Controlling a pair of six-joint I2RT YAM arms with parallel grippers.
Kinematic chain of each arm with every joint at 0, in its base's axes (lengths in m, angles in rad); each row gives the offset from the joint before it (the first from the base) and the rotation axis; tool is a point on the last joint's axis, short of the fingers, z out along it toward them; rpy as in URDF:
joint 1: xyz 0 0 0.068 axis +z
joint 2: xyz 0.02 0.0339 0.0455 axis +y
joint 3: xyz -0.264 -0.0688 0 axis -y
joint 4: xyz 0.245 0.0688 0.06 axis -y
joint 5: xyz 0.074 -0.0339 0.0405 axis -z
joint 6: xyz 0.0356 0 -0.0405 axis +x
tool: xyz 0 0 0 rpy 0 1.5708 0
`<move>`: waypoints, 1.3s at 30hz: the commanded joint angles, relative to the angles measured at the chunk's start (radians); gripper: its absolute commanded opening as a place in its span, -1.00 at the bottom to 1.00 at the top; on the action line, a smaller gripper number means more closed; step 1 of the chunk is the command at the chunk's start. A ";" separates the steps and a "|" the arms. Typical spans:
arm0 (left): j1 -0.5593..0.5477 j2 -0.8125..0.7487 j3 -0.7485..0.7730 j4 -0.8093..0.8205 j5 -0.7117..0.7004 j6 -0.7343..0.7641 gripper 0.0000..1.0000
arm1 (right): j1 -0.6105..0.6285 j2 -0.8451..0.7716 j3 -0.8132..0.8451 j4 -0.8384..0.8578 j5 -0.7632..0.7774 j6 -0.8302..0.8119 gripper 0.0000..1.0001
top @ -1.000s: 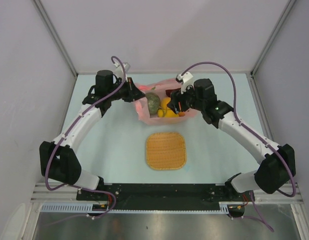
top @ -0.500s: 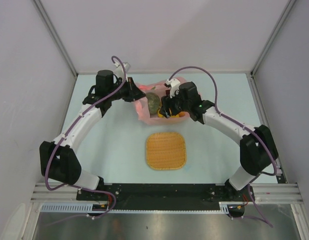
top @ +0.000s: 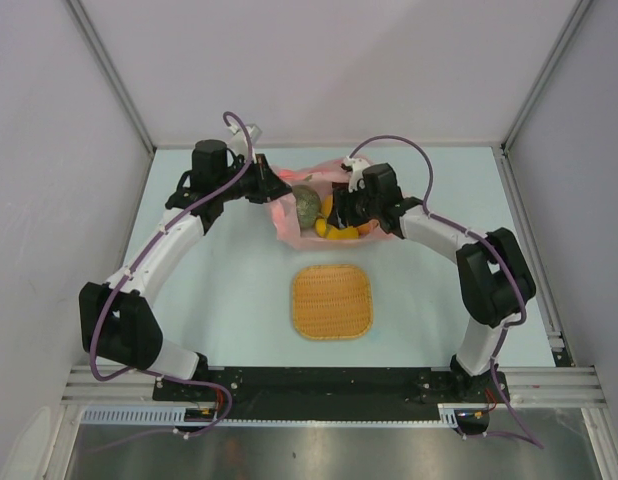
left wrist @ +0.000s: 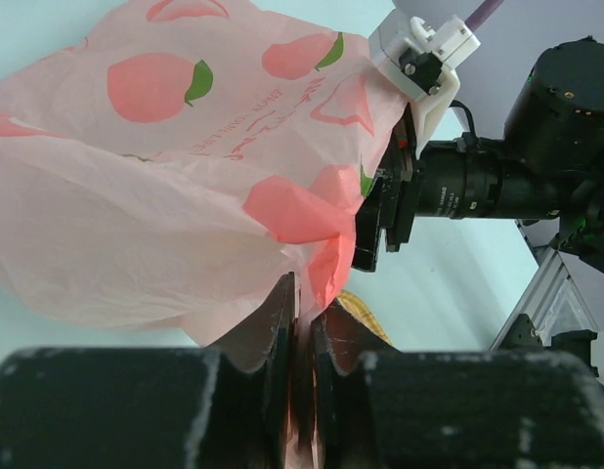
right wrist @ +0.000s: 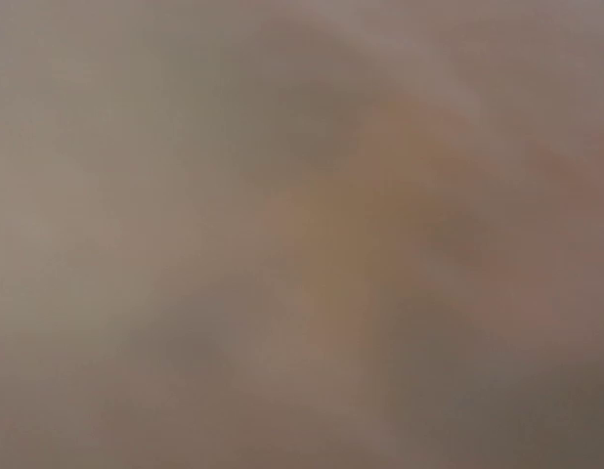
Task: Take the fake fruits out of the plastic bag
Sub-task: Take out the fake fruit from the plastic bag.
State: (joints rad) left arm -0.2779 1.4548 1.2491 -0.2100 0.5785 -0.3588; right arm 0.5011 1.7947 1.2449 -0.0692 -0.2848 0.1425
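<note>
The pink plastic bag (top: 285,222) lies at the back middle of the table with its mouth open towards me. Inside it show the grey-green melon (top: 307,206), a yellow mango (top: 340,234) and a small orange fruit (top: 365,228). My left gripper (top: 273,190) is shut on the bag's left edge and holds it up; in the left wrist view (left wrist: 304,322) the pink film (left wrist: 165,195) is pinched between the jaws. My right gripper (top: 337,212) reaches into the bag's mouth over the fruits, with its fingers hidden. The right wrist view is a brown-pink blur.
A square woven orange mat (top: 332,300) lies in front of the bag. The right arm's wrist (left wrist: 478,181) shows close beside the bag in the left wrist view. Walls close in the table at the back and both sides.
My right gripper has moved down, from above the fruits into the bag's mouth, and its elbow has swung in towards the back. The left arm still holds the bag's edge.
</note>
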 commanded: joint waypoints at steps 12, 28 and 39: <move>-0.006 -0.025 0.004 0.021 -0.011 -0.005 -0.69 | 0.034 0.042 0.114 0.031 0.012 -0.058 -0.90; -0.004 0.119 0.148 -0.120 -0.003 0.244 -0.80 | 0.025 -0.087 0.201 0.049 -0.238 -0.222 -1.00; -0.015 0.164 0.194 -0.120 -0.095 0.284 -0.87 | 0.022 -0.221 0.323 -0.093 -0.376 -0.233 -1.00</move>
State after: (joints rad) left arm -0.2825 1.6226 1.4029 -0.3466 0.5175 -0.1108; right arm 0.5232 1.6794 1.4815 -0.1162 -0.5861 -0.0731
